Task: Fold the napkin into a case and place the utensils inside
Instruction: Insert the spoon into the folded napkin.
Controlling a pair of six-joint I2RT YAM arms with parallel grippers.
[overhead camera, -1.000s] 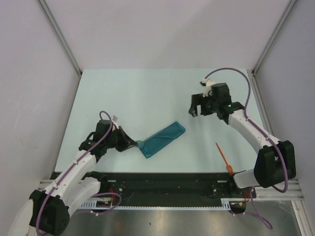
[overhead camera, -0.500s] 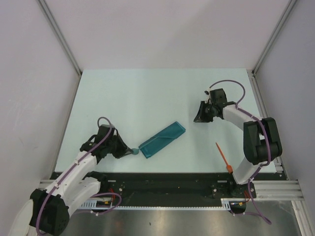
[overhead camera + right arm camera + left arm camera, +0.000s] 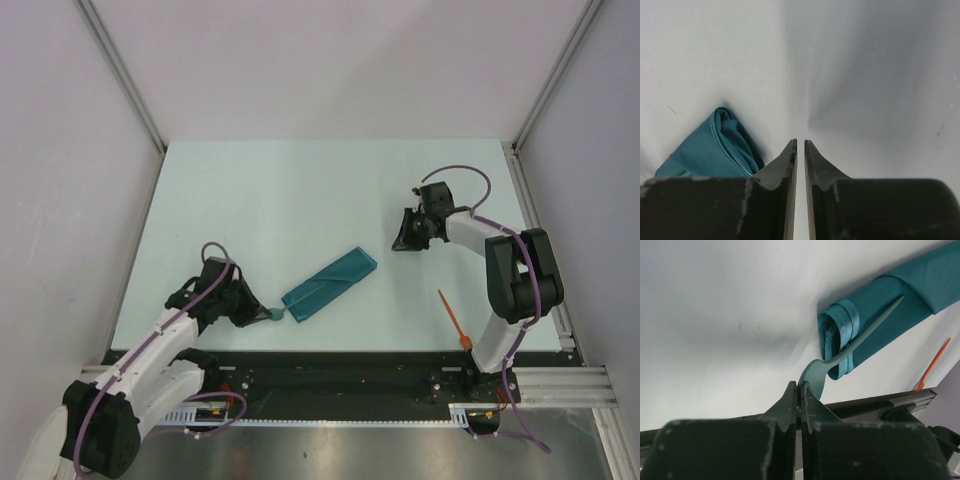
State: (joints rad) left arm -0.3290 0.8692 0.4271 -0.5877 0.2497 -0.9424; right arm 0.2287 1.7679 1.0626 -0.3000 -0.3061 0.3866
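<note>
At the near-left end of the case (image 3: 330, 285), the left gripper (image 3: 262, 314) is clamped on the wide end of a teal utensil (image 3: 840, 357). Its slim handle lies across the case's hemmed end and along the top. Beyond the case's far-right end, the right gripper (image 3: 403, 243) is nearly closed and empty. An orange utensil (image 3: 452, 320) lies on the tabletop (image 3: 300, 190), well right of the case.

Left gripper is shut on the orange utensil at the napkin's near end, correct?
No: the left gripper is shut on a teal utensil at the near end of the napkin; the left wrist view shows it. The orange utensil lies on the table.
</note>
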